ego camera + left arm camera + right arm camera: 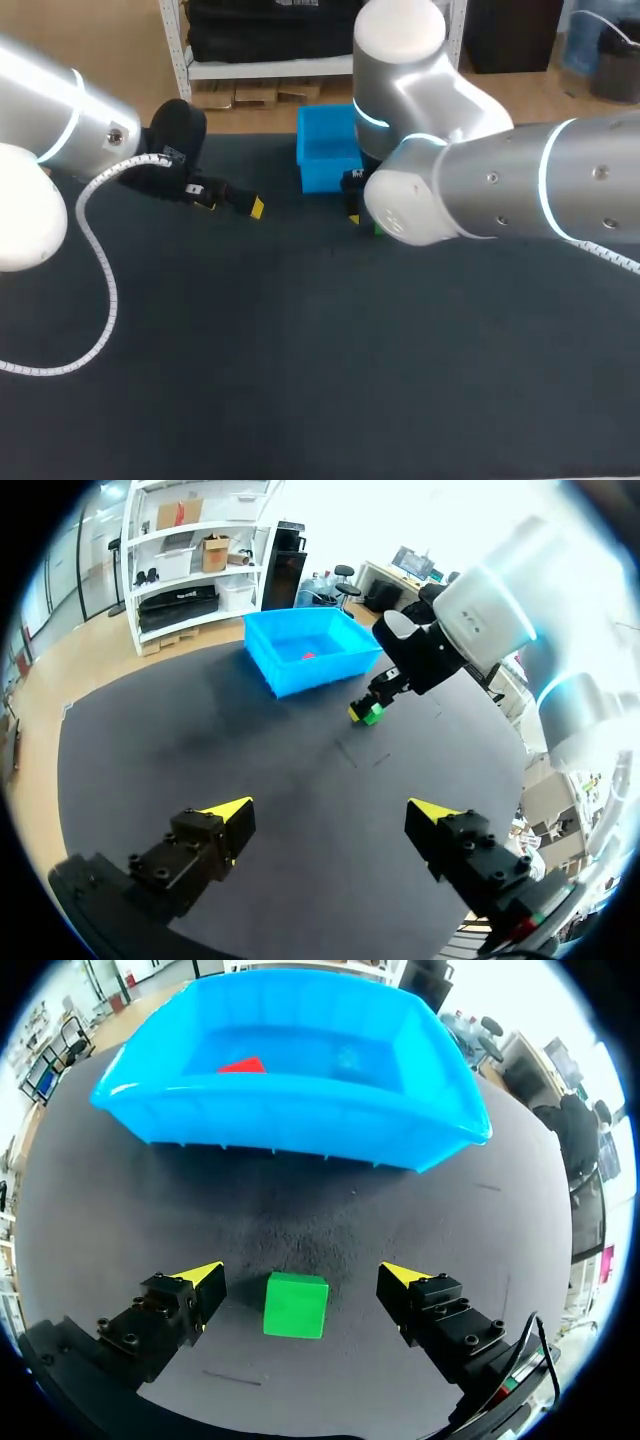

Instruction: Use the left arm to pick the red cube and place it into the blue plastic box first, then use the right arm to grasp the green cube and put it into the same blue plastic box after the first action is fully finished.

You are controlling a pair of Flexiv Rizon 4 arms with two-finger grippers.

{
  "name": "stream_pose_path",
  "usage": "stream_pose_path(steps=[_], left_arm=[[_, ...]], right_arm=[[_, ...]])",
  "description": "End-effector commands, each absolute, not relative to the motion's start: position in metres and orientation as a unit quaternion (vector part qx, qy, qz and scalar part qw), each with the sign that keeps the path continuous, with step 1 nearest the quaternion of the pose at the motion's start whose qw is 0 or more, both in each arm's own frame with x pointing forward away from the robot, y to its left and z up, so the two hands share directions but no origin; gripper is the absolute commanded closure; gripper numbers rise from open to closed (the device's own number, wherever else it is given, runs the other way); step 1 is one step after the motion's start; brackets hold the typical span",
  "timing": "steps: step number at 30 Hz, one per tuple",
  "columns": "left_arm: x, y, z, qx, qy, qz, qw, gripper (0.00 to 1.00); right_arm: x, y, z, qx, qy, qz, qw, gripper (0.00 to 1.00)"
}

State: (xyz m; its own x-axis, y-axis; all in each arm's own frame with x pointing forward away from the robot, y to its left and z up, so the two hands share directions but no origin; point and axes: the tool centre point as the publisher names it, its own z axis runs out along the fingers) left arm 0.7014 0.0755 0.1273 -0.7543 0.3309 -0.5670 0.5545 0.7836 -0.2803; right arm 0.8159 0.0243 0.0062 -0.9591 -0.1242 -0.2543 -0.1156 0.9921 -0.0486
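My right claw (302, 1278) hangs released around the green cube (296, 1307). It looks hard and light; I'd pinch its flat sides.

The table (300, 400) is dark and matte from its near edge to its far one, with a faintly dusty, mottled patch toward the middle. A couple of short faint marks (350, 753) sit on it well in from every edge, and a single thin line (231, 1377) lies on another stretch, likewise away from the edges.
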Motion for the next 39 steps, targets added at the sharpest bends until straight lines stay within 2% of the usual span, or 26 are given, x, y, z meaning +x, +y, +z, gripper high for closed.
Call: stream_pose_path(steps=[1, 13, 14, 15, 16, 17, 32, 39], left_arm=[[0.702, 0.077, 0.127, 0.245, 0.908, -0.225, 0.254, 0.0], [0.702, 0.077, 0.127, 0.245, 0.908, -0.225, 0.254, 0.0], [0.702, 0.077, 0.127, 0.245, 0.908, -0.225, 0.254, 0.0], [0.702, 0.077, 0.127, 0.245, 0.908, -0.225, 0.254, 0.0], [0.702, 0.077, 0.127, 0.245, 0.908, -0.225, 0.254, 0.0], [0.702, 0.077, 0.127, 0.245, 0.908, -0.225, 0.254, 0.0], [0.702, 0.077, 0.127, 0.245, 0.908, -0.225, 0.254, 0.0], [0.702, 0.077, 0.127, 0.245, 0.908, -0.225, 0.254, 0.0]], right_arm=[[0.817, 0.025, 0.003, -0.061, 0.99, -0.018, 0.124, 0.0], [0.816, 0.021, -0.003, -0.057, 0.991, -0.025, 0.115, 0.0], [0.816, 0.021, -0.004, -0.057, 0.991, -0.025, 0.114, 0.18], [0.816, 0.021, -0.004, -0.057, 0.992, -0.025, 0.114, 0.54], [0.816, 0.021, -0.004, -0.056, 0.992, -0.024, 0.113, 0.95], [0.816, 0.021, -0.005, -0.056, 0.992, -0.024, 0.113, 1.0], [0.815, 0.021, -0.003, -0.051, 0.992, -0.017, 0.112, 1.0], [0.812, 0.019, 0.021, -0.042, 0.99, -0.005, 0.134, 1.0]])
